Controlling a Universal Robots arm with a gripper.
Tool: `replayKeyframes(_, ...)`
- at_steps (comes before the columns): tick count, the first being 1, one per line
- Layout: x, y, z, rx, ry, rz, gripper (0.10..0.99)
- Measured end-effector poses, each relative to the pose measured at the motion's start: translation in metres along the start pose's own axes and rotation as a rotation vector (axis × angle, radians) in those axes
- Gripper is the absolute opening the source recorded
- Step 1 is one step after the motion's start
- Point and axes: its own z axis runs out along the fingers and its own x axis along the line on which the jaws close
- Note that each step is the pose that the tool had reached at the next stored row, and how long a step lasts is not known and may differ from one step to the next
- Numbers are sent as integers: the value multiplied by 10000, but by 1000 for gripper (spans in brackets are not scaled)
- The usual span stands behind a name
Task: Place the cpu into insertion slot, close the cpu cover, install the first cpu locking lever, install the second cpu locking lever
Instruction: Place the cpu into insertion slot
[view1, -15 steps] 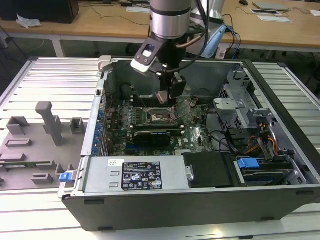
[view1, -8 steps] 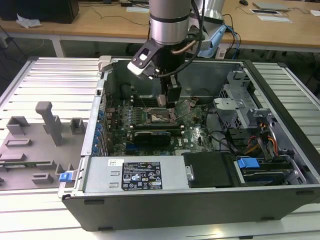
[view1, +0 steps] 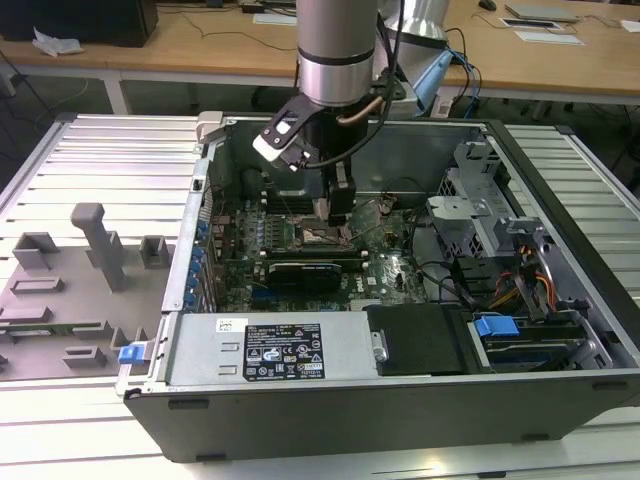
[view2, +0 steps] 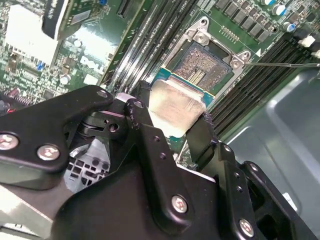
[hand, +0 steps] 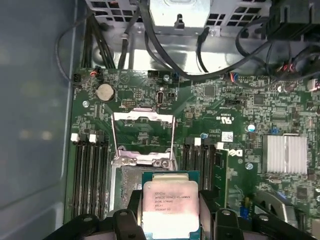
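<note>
Gripper (view2: 174, 109): fingers (view2: 147, 132) partly spread, pinching the cpu (hand: 170, 207) by two opposite edges, its metal top facing both wrist views.
Slot (view2: 202, 65): just past the fingertips, dark centre bare. The cpu's far edge overlaps the slot's near side; cannot tell whether they touch.
Cover (hand: 144, 117): beyond the slot, swung open.
Memory slots (hand: 90, 170): flank the slot on both sides.

Noted cpu (hand: 171, 210), square, silvery-grey printed top, green edge, pinched between black fingers (view2: 145, 127) over one edge of insertion slot (view2: 202, 67), dark-centred, metal-rimmed, uncovered. Found cpu cover (hand: 143, 118) swung open, thin silver frame beyond slot.
</note>
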Motion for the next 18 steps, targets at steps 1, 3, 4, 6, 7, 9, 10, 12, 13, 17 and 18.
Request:
replayKeyframes(1, 23, -3, 41, 5, -7, 63, 541)
replayKeyframes(3, 55, -8, 104, 13, -9, 105, 541)
replayKeyframes(4, 66, -10, 137, 16, -10, 111, 541)
replayKeyframes(6, 74, -14, 177, 17, -11, 111, 541)
replayKeyframes(7, 76, -15, 194, 18, -11, 110, 541)
replayKeyframes(9, 89, -21, 251, 19, -10, 112, 541)
replayKeyframes(10, 100, -25, 288, 19, -10, 111, 541)
replayKeyframes(12, 121, -31, 334, 19, -11, 111, 541)
replayKeyframes(13, 129, -34, 349, 19, -10, 111, 541)
replayKeyframes(17, 195, -84, 428, 19, -10, 112, 541)
replayKeyframes(18, 206, -99, 460, 19, -10, 112, 541)
